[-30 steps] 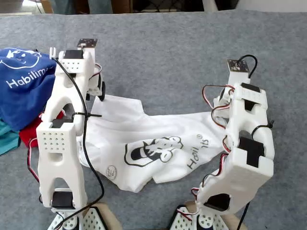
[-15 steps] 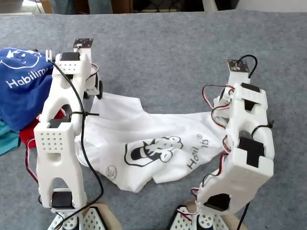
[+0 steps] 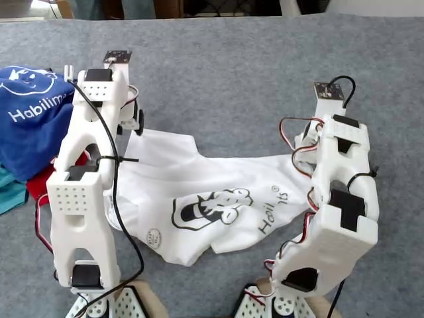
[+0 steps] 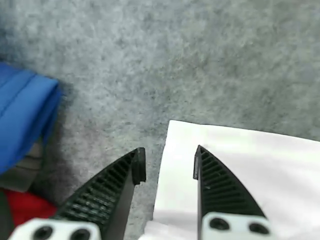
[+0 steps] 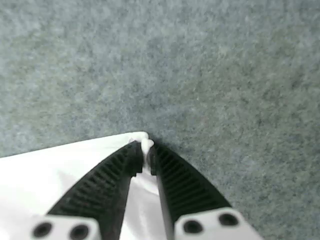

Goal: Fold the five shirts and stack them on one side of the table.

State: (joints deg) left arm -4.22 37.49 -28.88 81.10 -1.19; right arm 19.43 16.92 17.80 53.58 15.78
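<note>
White shirt (image 3: 199,199): lies crumpled and unfolded, print up, from the centre to the lower centre of the high view. It rests on the grey table (image 3: 232,73) and spans the space between the two arms.

Left arm (image 3: 83,192) runs up the left of that frame. I read the left gripper (image 4: 169,165) as partly open with a moderate gap. It straddles the white shirt's edge, with one finger over bare table and the other over white cloth. I cannot tell whether the tips touch the fabric.

Right arm (image 3: 338,199) stands at the right of the frame. The right gripper (image 5: 145,149) is pinched tight on a small tuck at the white shirt's edge, and a bit of cloth shows between the tips.

Pile at the left edge of the high view: blue shirt (image 3: 30,112) on top, with red cloth (image 3: 40,187) and teal cloth (image 3: 8,192) showing beneath it. The pile sits near the left arm.
</note>
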